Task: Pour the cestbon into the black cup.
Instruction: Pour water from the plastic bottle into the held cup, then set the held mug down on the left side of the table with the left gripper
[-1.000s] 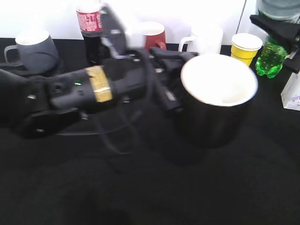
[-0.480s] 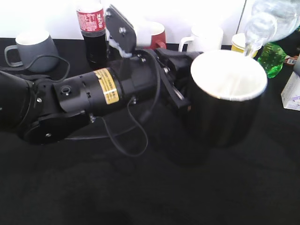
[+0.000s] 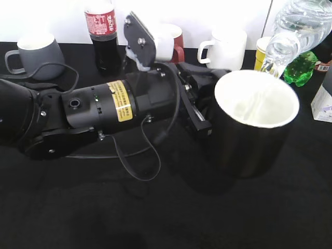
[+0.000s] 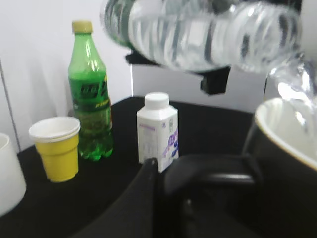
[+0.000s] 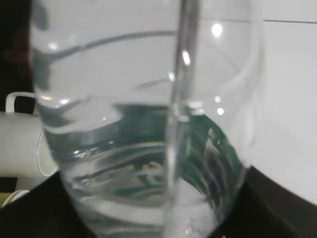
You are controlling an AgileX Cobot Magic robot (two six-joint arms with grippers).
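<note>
Exterior view: against the picture half a second back, the black cup (image 3: 255, 127) sits a little lower and further right, and the cestbon (image 3: 298, 27) has tipped lower until its neck hangs just over the cup's far right rim, with clear water spilling from the mouth. The cup is glossy black outside and white inside, tapered, its rim facing the camera. The left end effector (image 3: 199, 111) is clenched on the cup's left side, holding it above the black surface (image 3: 155, 218); its arm is matte black with a yellow label and loose cables. The bottle is clear ribbed plastic, lying almost level high at the right, with part of its dark green label visible through the water in the right wrist view (image 5: 198, 158). The right end effector grips the bottle with its black fingers. Further back stand a bright green soda bottle (image 4: 91, 94), a yellow paper cup (image 4: 55, 147), a white mug (image 3: 224, 47) and a cola bottle (image 3: 102, 32).
</note>
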